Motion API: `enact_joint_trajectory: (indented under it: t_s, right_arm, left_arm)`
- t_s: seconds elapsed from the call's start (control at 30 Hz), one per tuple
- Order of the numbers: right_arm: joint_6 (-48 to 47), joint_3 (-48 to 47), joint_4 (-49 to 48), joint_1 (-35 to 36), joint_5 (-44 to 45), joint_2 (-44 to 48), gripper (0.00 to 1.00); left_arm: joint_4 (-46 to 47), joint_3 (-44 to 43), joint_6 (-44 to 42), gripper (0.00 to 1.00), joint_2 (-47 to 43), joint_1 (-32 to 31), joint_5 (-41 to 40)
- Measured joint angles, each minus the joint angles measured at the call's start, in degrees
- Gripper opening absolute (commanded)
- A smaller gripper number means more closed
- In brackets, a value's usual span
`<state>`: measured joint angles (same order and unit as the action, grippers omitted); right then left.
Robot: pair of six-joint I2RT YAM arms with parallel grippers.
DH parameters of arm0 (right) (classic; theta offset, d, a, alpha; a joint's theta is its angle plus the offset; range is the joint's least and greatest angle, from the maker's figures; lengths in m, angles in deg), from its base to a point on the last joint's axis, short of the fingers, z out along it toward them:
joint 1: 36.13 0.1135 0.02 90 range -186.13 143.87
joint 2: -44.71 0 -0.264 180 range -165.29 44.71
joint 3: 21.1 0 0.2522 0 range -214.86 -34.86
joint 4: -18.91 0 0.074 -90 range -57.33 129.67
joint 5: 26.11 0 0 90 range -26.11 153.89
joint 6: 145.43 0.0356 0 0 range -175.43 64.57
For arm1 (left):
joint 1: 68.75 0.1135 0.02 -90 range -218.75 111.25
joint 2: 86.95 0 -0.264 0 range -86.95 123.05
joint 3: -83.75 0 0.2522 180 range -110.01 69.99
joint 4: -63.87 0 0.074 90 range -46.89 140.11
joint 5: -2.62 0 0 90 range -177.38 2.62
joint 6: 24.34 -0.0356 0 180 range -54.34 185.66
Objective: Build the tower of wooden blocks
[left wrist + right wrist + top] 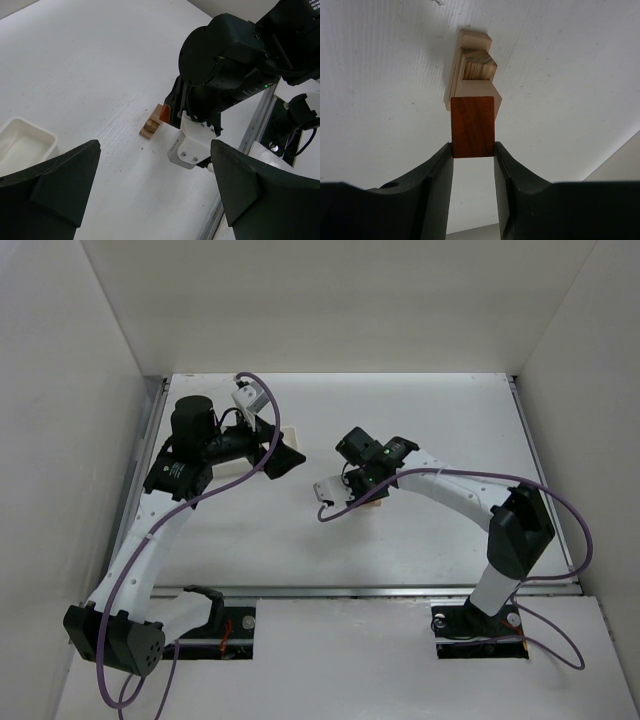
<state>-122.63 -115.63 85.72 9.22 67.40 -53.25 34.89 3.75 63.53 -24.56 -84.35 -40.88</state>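
A small stack of light tan wooden blocks stands on the white table; it also shows in the left wrist view and, mostly hidden by the right gripper, in the top view. My right gripper is shut on the orange-red wedge, both fingers pressing its sides, and holds it right at the tan stack. The wedge also peeks out beside the right gripper. My left gripper is open and empty, raised well left of the stack.
A white tray lies on the table left of the stack, partly under the left gripper in the top view. White walls enclose the table. A metal rail runs along the near edge.
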Motion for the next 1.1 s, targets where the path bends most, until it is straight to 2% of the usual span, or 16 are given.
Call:
enact_joint_trajectory:
  t_s: [1.1]
  right_arm:
    - [-0.07,-1.73,-0.09,-1.07,-1.01,-0.39,0.0]
  left_arm:
    - [0.04,0.0,0.57,0.91,0.0,0.0,0.02]
